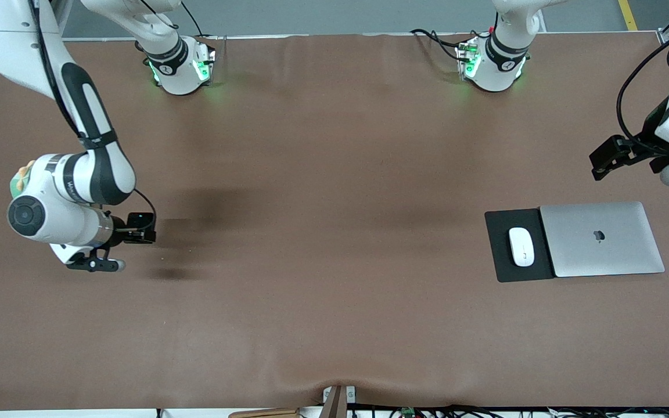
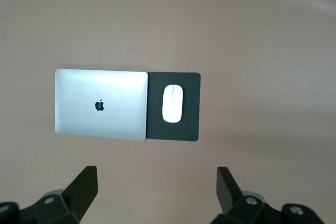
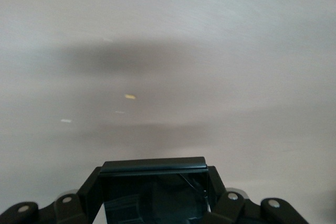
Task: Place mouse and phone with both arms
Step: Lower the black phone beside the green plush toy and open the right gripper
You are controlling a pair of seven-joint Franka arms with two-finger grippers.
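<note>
A: Where is the mouse (image 1: 521,246) sitting right now?

B: It is lying on the black mouse pad (image 1: 500,264), toward the left arm's end of the brown surface (image 1: 323,191). Seen from the front camera, that is about four o'clock from the middle of the surface. A closed silver laptop (image 1: 601,239) is lying just beside the pad, touching its edge, at the pad's three o'clock.

A: And the left hand (image 2: 157,182)?

B: It is hanging in the air over the surface, at roughly one o'clock from the laptop in the front view. Its fingers (image 2: 84,184) are standing wide apart with nothing between them, and its wrist camera is looking down at the laptop, the pad and the mouse.

A: What is the right hand (image 1: 137,227) doing?

B: It is hovering over bare surface toward the right arm's end, near nine o'clock from the middle. Its fingers are clamped on the phone (image 3: 153,192), a black slab carried flat between them and off the surface.

A: So the phone and the mouse are well apart?

B: Yes, they are at the two ends of the surface.
</note>
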